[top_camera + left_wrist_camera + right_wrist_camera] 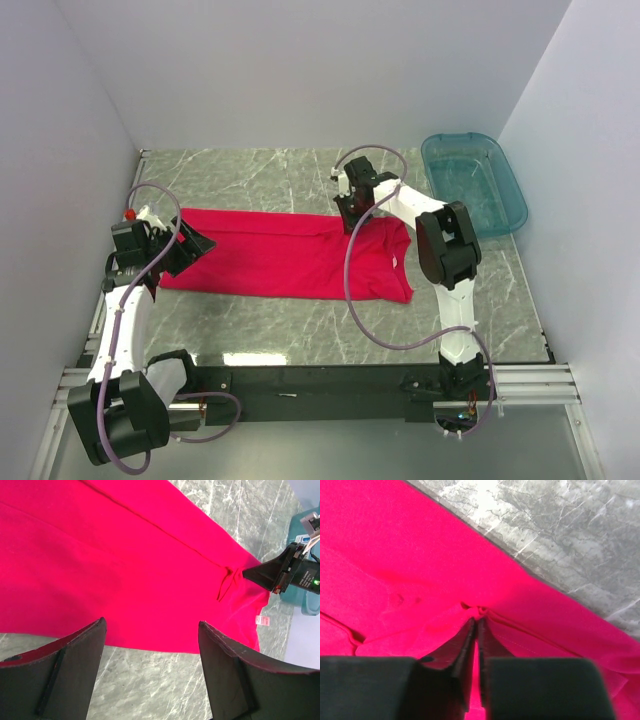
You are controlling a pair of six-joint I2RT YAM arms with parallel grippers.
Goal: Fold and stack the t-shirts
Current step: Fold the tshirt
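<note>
Top external view shows the whole scene: the red t-shirt (290,255) lies spread on the table (300,335), long from left to right, about in the middle, with my two arms at its two ends. My left end effector (195,243) is at the left end of the t-shirt and my right end effector (352,215) is at the far edge, toward the right. From above I cannot judge well how the fingers stand, but the wrist views give this. In the left wrist view my left end effector (152,625) has its fingers wide apart and nothing between them; behind them I see the near hem of the t-shirt (125,570) and bare table. This view also shows the small white neck label (262,620) and a pucker of cloth at the tip of my right end effector (246,573). The right wrist view is very close: my right end effector (476,622) is pressed together on a small fold of the t-shirt (420,555), and the cloth makes wrinkles toward the pinch. The table is grey-green marble with white veins. Plain pale walls stand on three sides, and a clear teal bin (508,180) sits in the far right corner.
</note>
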